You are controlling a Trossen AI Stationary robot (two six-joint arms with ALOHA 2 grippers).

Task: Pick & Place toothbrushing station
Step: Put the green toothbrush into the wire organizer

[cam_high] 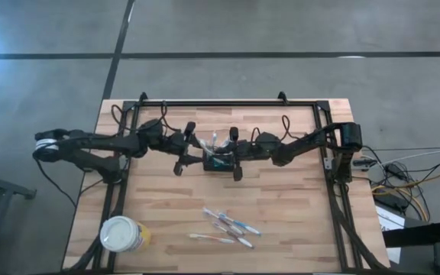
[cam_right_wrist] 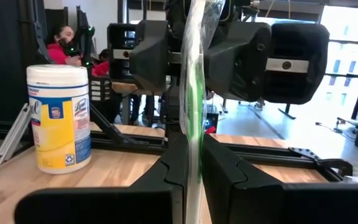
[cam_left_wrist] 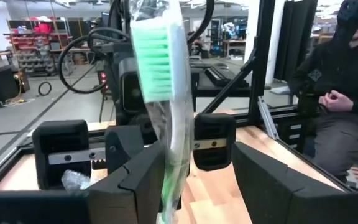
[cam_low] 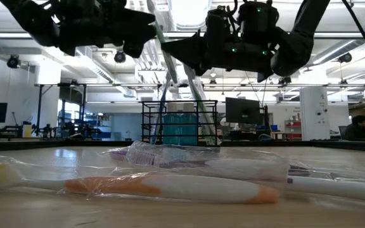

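Note:
The black wire-mesh caddy point(cam_high: 220, 162) stands on the table's middle; in the low view point(cam_low: 181, 123) it holds teal packs and wrapped brushes sticking up. My right gripper point(cam_high: 232, 155) is at its right side, shut on a clear-wrapped green toothbrush point(cam_right_wrist: 194, 93) that stands upright. My left gripper point(cam_high: 195, 150) is at the caddy's left side, open. The same toothbrush point(cam_left_wrist: 165, 87) rises between the left gripper's fingers point(cam_left_wrist: 138, 180), close to one of them; whether it touches that finger I cannot tell. My right gripper pinches the wrapped toothbrush's shaft point(cam_right_wrist: 194, 146) between its two fingers point(cam_right_wrist: 225, 174). The fingers come about level from the table's right side and lie across the shaft. The brush stands upright with its bristle end up; its lower end is hidden behind the fingers.
Several wrapped toothbrushes point(cam_high: 224, 226) lie loose on the near middle of the table, large in the low view point(cam_low: 170, 187). A yellow canister with a white lid point(cam_high: 122, 234) stands at the near left and also shows in the right wrist view point(cam_right_wrist: 59, 118). A seated person point(cam_left_wrist: 340, 93) is beyond the table.

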